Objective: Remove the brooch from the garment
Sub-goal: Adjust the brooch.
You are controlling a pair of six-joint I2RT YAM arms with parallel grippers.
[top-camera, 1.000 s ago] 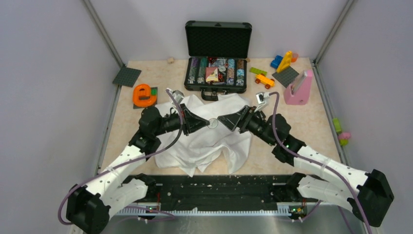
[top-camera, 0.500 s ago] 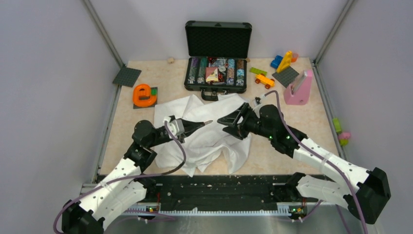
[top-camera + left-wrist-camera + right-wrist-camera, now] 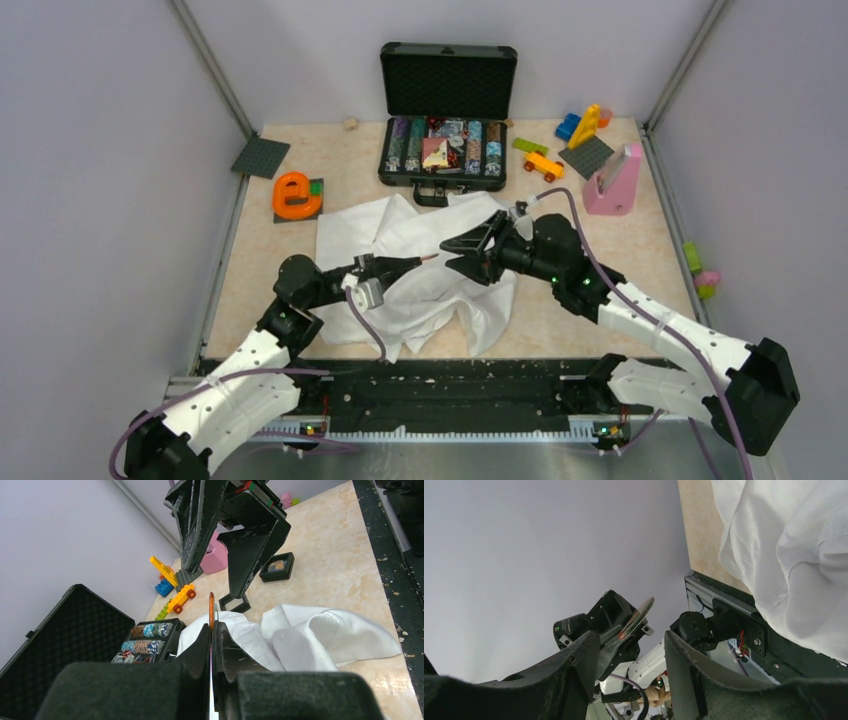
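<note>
The brooch [image 3: 211,611] shows edge-on as a thin orange disc, pinched between the fingertips of my left gripper [image 3: 211,630], which is shut on it. In the top view, that left gripper [image 3: 410,262] holds the brooch [image 3: 430,257] well above the white garment [image 3: 420,295], pointing right. My right gripper [image 3: 448,252] faces it a short gap away, jaws open and empty. In the right wrist view, the brooch [image 3: 638,616] sits beyond the open right gripper [image 3: 631,652]. The garment [image 3: 320,635] lies crumpled on the table.
An open black case [image 3: 447,110] of chips stands behind the garment. An orange letter e [image 3: 293,195] lies at the left, a pink holder [image 3: 612,180] and toy bricks [image 3: 585,125] at the back right. A small black square frame [image 3: 276,566] sits on the table.
My left gripper has stayed with the brooch at the meeting point over the garment. The right gripper's jaws have narrowed while staying open.
</note>
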